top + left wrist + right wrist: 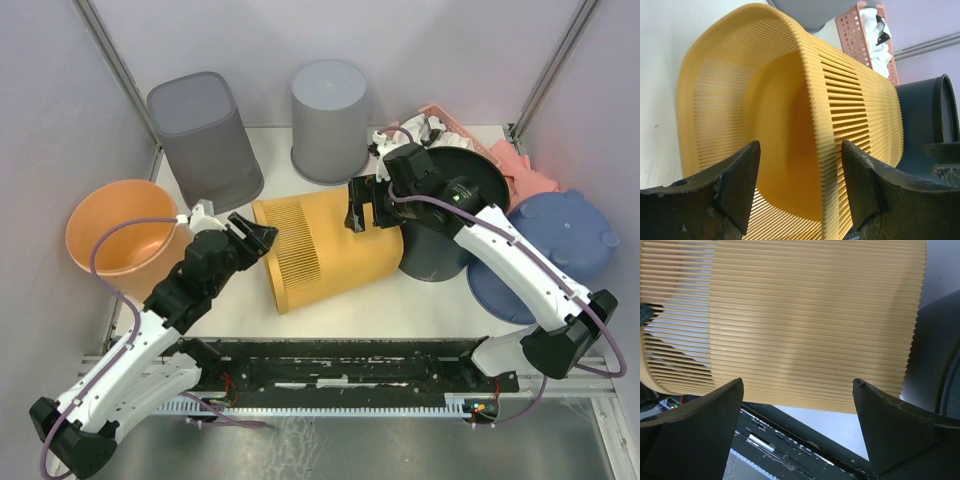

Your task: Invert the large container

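The large container (330,245) is a yellow slatted basket lying on its side mid-table, with its mouth facing left toward my left arm. My left gripper (262,240) is at that mouth and stands open. In the left wrist view the basket's rim (827,150) runs between the left gripper's (801,145) jaws, with a gap on each side. My right gripper (365,210) is open and hovers over the basket's upper right wall, near its base. In the right wrist view the slatted wall (805,315) fills the space beyond the right gripper's (797,382) wide-spread jaws, and nothing is between them.
Two grey bins stand upside down at the back, a squarish one (205,135) and a round one (330,120). An orange bucket (120,230) is at the left. A dark round bin (450,220), a blue tub (560,250) and a pink perforated basket (470,140) crowd the right. A black rail (350,375) lines the near edge.
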